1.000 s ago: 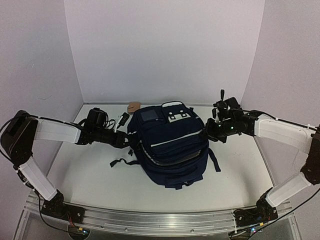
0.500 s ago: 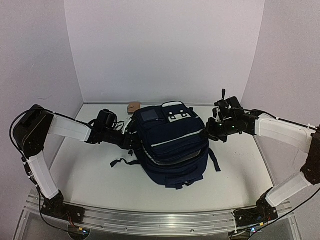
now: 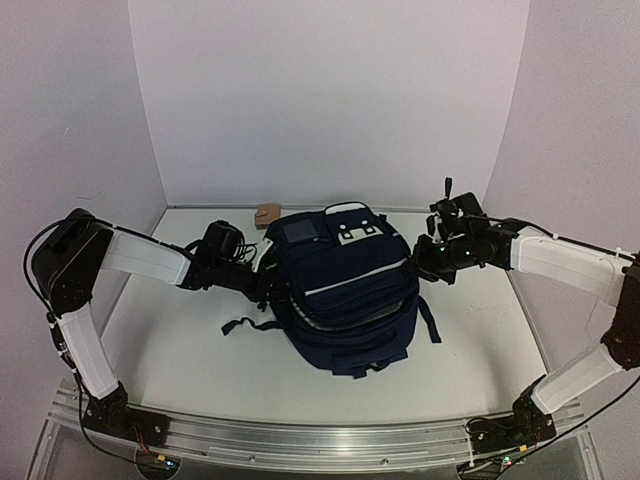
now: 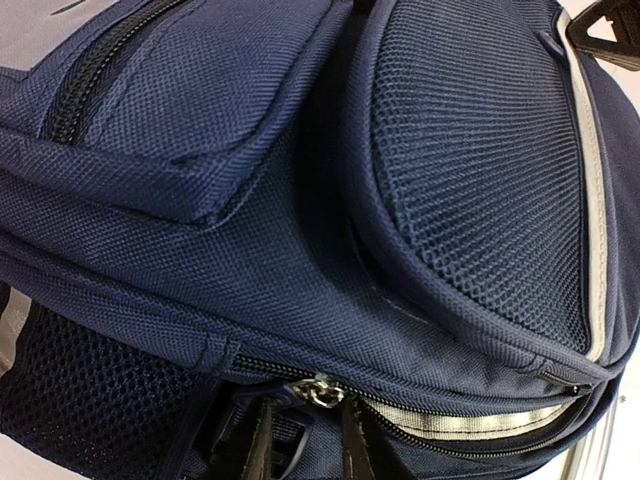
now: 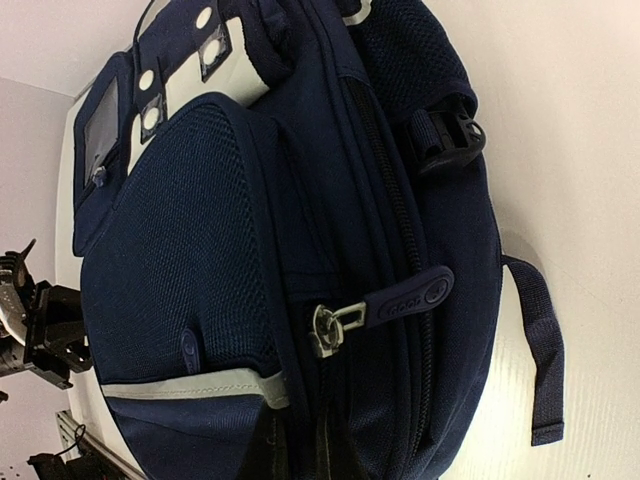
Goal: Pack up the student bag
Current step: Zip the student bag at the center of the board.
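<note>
White tabletop [image 3: 170,350] fills the booth floor, with an aluminium rail [image 3: 300,438] along its near edge, nearer than the student bag [image 3: 345,305]. The bag, a navy backpack with pale piping, lies flat about mid-table between the two arms, its bottom end toward the rail and its top end with the white block marks toward the back wall. A loose dark strap [image 3: 240,325] trails from the bag's near left side, and another strap [image 3: 430,325] hangs off its near right side.

The left gripper [image 3: 266,285] is at the bag's left flank. In the left wrist view its fingertips [image 4: 262,445] stand a narrow gap apart just below a metal zipper slider [image 4: 320,390] on the side zip. Whether they pinch anything cannot be told.

The right gripper [image 3: 414,266] meets the bag's right flank, slightly farther back. Its jaws are clenched together, tips against the navy fabric, and whether any fabric is caught between them cannot be told. Just ahead of them in the right wrist view sits a second metal slider [image 5: 328,326] with a rubber pull tab [image 5: 412,296], and beyond that a black buckle [image 5: 450,140].

Behind the bag's far left corner lies a small tan object [image 3: 267,213], too small to identify. Plain lilac walls [image 3: 330,100] close off the back.
</note>
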Robot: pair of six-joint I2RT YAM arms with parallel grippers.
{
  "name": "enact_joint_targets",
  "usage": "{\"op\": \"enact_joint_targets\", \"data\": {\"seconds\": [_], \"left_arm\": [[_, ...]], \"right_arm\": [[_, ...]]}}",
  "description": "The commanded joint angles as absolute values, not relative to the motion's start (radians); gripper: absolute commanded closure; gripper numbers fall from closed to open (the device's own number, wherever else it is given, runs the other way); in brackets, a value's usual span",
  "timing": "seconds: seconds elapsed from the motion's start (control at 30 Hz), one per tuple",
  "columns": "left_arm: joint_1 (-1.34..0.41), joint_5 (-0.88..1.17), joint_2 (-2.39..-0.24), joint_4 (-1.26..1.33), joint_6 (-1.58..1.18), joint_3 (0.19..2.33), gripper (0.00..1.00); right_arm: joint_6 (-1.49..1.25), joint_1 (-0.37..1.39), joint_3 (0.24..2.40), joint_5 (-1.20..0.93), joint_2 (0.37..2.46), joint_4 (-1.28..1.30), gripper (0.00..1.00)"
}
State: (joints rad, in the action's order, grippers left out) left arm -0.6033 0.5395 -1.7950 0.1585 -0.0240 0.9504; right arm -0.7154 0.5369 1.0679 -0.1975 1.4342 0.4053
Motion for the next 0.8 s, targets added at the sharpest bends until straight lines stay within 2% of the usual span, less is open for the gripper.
{"op": "enact_joint_targets", "data": {"seconds": [0.0, 0.17, 0.47, 0.67, 0.77], "left_arm": [[-0.616, 0.541, -1.799, 0.198, -0.006, 1.000, 0.86], [-0.629, 0.544, -1.776, 0.161, -0.006, 0.992, 0.99], [-0.635, 0.591, -1.692, 0.123, -0.040, 0.939, 1.00], [-0.632, 0.563, -1.660, 0.133, -0.029, 0.899, 0.98], [-0.621, 0.553, -1.664, 0.135, -0.018, 0.904, 0.86]], "right_arm": [[-0.723, 0.524, 1.105, -0.167, 1.428, 0.347, 1.00], [-0.727, 0.524, 1.101, -0.164, 1.425, 0.344, 1.00], [-0.728, 0.524, 1.098, -0.169, 1.433, 0.339, 1.00], [-0.729, 0.524, 1.095, -0.170, 1.425, 0.338, 1.00], [-0.731, 0.523, 1.092, -0.175, 1.421, 0.337, 1.00]]}}
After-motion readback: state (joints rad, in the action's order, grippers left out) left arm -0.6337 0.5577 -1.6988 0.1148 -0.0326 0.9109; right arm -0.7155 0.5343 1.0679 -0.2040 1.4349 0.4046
